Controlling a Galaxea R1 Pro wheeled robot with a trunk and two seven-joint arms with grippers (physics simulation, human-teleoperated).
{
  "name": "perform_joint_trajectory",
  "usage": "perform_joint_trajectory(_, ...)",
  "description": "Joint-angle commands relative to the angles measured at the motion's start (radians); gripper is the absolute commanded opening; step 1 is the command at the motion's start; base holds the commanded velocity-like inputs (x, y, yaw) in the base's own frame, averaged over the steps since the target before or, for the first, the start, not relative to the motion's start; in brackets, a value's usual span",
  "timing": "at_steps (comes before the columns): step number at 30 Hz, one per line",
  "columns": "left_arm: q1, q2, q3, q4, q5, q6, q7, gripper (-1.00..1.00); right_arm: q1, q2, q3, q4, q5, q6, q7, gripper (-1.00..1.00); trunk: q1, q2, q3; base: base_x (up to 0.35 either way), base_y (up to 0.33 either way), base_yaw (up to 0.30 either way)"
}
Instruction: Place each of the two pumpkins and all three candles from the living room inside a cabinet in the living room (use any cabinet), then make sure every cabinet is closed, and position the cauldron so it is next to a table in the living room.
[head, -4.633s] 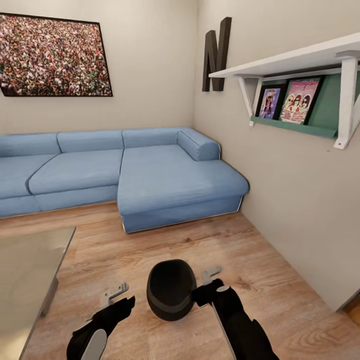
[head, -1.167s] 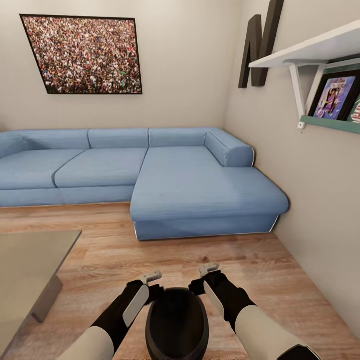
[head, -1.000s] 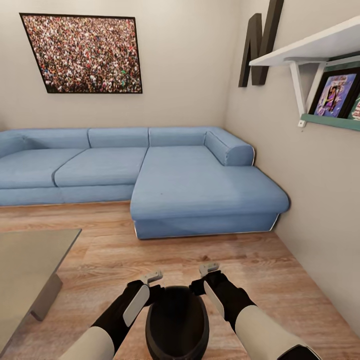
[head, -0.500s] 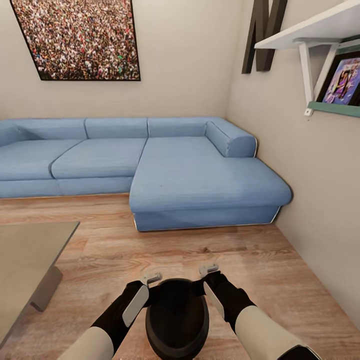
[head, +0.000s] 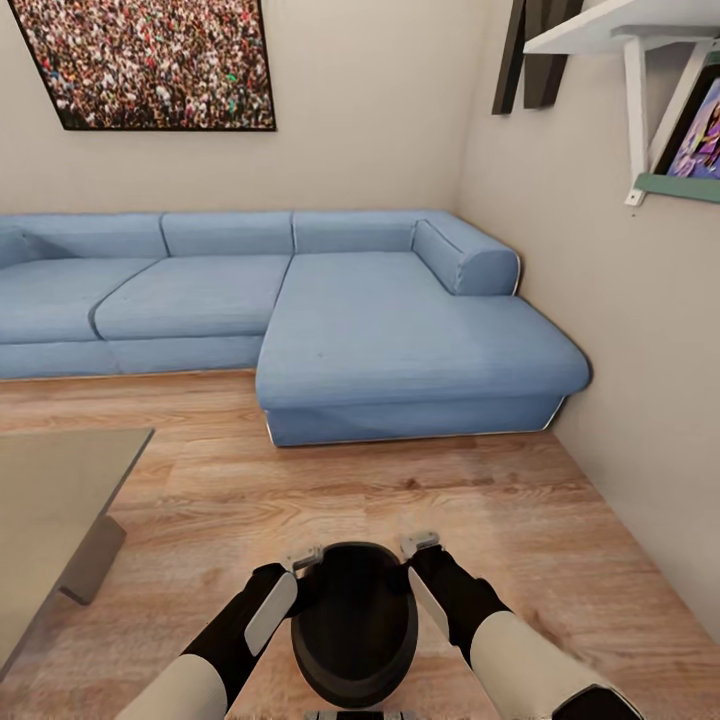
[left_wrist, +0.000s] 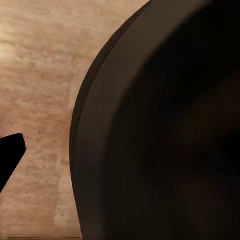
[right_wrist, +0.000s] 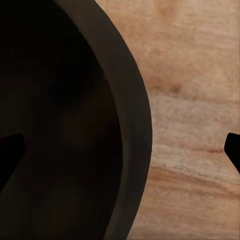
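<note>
The cauldron, a round-bellied black pot, is low in the head view between my two arms, over the wooden floor. My left gripper is at its left rim and my right gripper at its right rim. In the left wrist view the cauldron looms large, with one dark fingertip outside it. The right wrist view has the cauldron's rim standing between two widely spread fingertips, touching neither. The table, grey and glossy, is to the left. Pumpkins, candles and cabinet are out of view.
A blue corner sofa stands ahead along the back wall. The beige wall runs close on the right, carrying a white shelf. Open wooden floor lies between me and the sofa.
The whole view has shifted: sofa and floor look closer and the picture has slid up, so the camera moved. The cauldron has slid up a little in the picture between both grippers, which keep the same place as one second ago.
</note>
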Motion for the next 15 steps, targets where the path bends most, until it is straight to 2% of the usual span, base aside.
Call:
perform_joint_trajectory(1, -0.001, 0.001, -0.004, 0.001, 0.009, 0.001, 0.01, 1.0, -0.002, 0.0, 0.004, 0.003, -0.011, -0.002, -0.009, 1.0, 0.0, -0.001, -0.005, 0.0, 0.0, 0.0)
perform_joint_trajectory(7, -0.001, 0.001, -0.004, 0.005, 0.007, -0.001, 0.009, 1.0, -0.007, 0.0, 0.004, 0.043, -0.011, -0.093, -0.009, 1.0, 0.003, -0.002, -0.028, 0.0, 0.0, 0.0)
perform_joint_trajectory(15, 0.0, 0.002, -0.004, 0.006, 0.006, -0.004, 0.008, 1.0, -0.01, 0.0, 0.004, 0.056, -0.011, -0.113, -0.008, 1.0, 0.006, -0.004, -0.059, 0.0, 0.0, 0.0)
